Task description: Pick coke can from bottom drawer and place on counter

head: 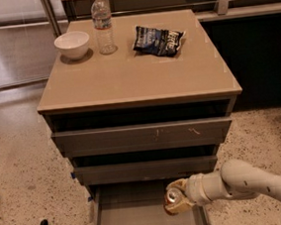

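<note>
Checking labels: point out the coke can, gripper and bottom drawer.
coke can [171, 196], camera view, silver top.
gripper [177, 198], camera view, between fingertips clasping the can, above the drawer.
bottom drawer [133, 219], camera view, bare floor.

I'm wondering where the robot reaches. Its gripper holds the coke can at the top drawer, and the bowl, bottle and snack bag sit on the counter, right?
Not the top drawer: the camera view shows the gripper holding the coke can at the bottom drawer. The bowl, bottle and snack bag do sit on the counter.
</note>
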{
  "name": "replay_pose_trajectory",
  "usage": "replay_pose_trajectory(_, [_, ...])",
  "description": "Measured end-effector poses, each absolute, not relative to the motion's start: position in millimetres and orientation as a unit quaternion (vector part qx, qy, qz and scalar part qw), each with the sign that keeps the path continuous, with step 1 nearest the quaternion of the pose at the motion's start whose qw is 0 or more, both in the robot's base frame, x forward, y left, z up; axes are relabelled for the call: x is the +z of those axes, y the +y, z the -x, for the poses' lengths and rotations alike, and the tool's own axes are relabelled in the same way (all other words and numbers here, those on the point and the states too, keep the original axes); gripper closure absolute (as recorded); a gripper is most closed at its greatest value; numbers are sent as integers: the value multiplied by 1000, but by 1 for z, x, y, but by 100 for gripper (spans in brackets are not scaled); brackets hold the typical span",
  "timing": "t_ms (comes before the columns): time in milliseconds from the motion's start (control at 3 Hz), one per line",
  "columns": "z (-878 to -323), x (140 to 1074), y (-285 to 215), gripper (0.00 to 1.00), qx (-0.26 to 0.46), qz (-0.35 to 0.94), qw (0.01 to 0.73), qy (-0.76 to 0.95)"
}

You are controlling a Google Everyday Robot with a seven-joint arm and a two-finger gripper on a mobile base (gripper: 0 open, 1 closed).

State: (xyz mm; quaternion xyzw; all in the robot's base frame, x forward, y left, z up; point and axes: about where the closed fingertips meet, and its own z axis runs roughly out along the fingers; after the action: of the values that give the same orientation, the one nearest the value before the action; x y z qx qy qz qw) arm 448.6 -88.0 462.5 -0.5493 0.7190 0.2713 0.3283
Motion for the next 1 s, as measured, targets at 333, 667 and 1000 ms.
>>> replay_pose_trajectory(333, [-445,549,-87,100,297,542,324,716])
replay_pose_trajectory(667, [-437,578,-88,100,294,561,314,708])
replay_pose_trajectory(1000, [-437,578,-88,100,294,561,314,708])
